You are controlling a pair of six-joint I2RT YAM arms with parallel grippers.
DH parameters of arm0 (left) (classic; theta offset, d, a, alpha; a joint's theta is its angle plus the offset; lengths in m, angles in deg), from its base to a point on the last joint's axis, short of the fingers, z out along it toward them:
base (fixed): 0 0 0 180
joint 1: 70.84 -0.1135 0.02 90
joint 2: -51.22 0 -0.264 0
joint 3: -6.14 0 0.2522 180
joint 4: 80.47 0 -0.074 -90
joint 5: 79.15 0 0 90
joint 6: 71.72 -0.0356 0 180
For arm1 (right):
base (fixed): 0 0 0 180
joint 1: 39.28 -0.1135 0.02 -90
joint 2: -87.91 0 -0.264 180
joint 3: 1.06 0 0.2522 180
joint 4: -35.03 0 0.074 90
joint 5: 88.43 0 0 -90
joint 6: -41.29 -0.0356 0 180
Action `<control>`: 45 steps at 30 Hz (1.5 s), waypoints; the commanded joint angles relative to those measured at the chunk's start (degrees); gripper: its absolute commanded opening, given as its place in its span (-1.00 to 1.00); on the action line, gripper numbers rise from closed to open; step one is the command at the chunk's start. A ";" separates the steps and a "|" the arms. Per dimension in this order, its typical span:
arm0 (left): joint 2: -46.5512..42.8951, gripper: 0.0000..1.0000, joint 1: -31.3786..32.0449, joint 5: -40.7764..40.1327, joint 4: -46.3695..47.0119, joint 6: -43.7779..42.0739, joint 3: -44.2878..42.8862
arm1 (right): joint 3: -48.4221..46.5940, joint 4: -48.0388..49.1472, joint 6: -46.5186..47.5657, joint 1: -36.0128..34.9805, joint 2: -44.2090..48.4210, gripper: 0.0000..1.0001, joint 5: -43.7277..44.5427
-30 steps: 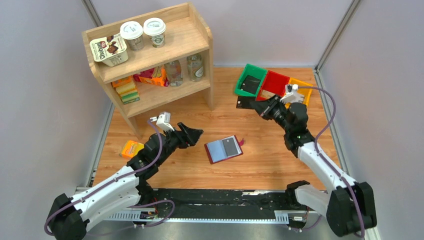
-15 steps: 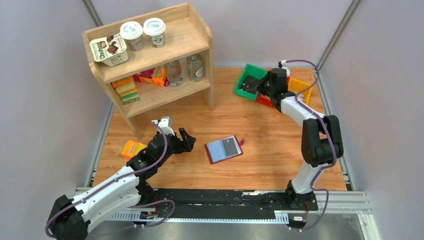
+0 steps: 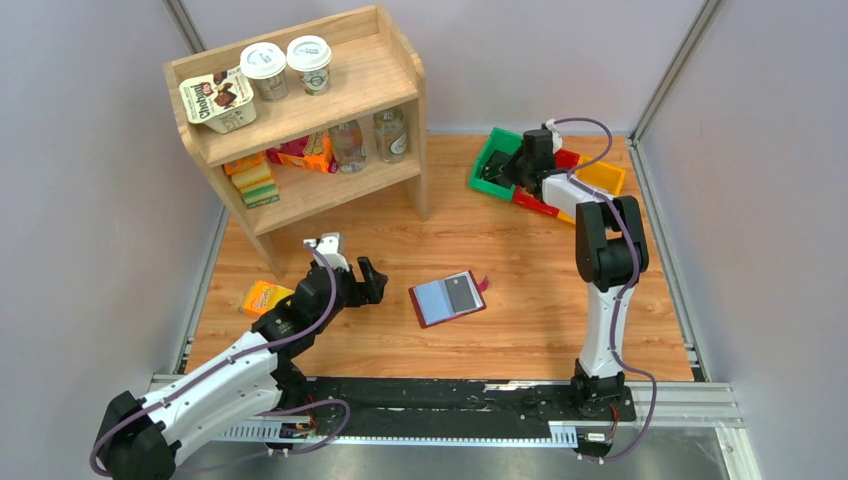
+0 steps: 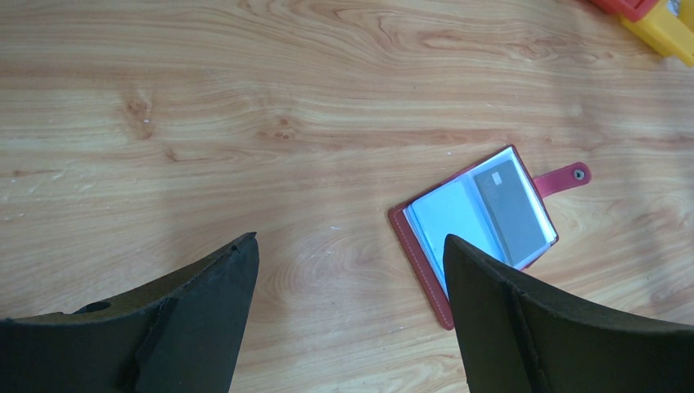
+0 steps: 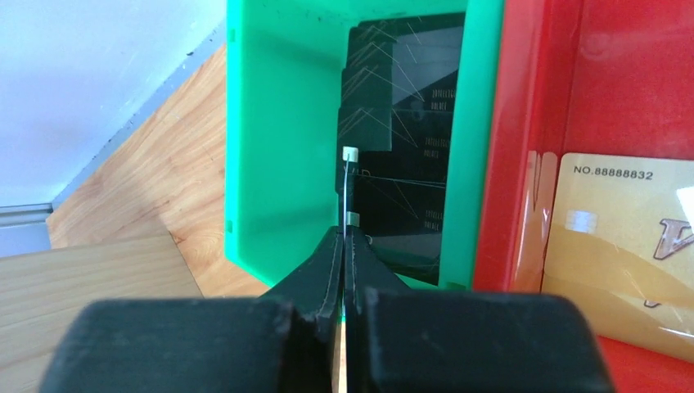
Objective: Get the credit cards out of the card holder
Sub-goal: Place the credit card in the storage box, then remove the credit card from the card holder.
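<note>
Two arms rise from the near edge of the table [image 3: 560,330], and the left one lies low across the wood with its left tool [image 3: 368,280] hovering some way above the surface, jaws spread wide and holding nothing; from the left wrist the two dark fingers [image 4: 205,319] frame bare boards. An orange packet [image 3: 263,297] sits on the table to the left of that arm. Just to the right of the left tool, but apart from it, the card holder [image 3: 447,298] lies opened flat on the table, maroon edges showing around its sleeves. Its snap tab [image 4: 565,176] sticks out on the right side. One half shows a pale bluish sleeve [image 4: 442,217], the other a grey card [image 4: 511,213] tucked in its pocket. Farther back, the right arm stands tall and reaches over to the row of bins at the far right of the table. The right tool [image 5: 344,237] is closed on a thin card [image 5: 347,192], seen edge-on as a fine dark line standing up between the pinched fingertips, and it hangs over the near wall of the green bin [image 5: 278,164]. Black cards [image 5: 401,98] lie flat inside that bin. Beside it the red bin [image 5: 524,123] holds a gold card [image 5: 622,246] printed with a number, and the yellow bin [image 3: 600,178] comes next in the row. At the far left stands a wooden shelf [image 3: 405,90] with cups, bottles and boxes.
</note>
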 commanded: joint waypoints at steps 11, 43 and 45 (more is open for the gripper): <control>1.59 0.79 -0.28 3.43 2.05 0.80 -2.03 | 4.16 -7.21 4.73 -0.57 12.34 0.00 7.17; 33.05 0.49 8.25 10.21 -13.24 10.03 -29.09 | 43.98 -17.67 14.94 -22.10 53.24 0.06 -9.44; 34.90 0.44 8.25 10.29 -13.15 10.12 -29.80 | 43.81 -17.76 15.02 -22.72 50.86 0.04 -10.49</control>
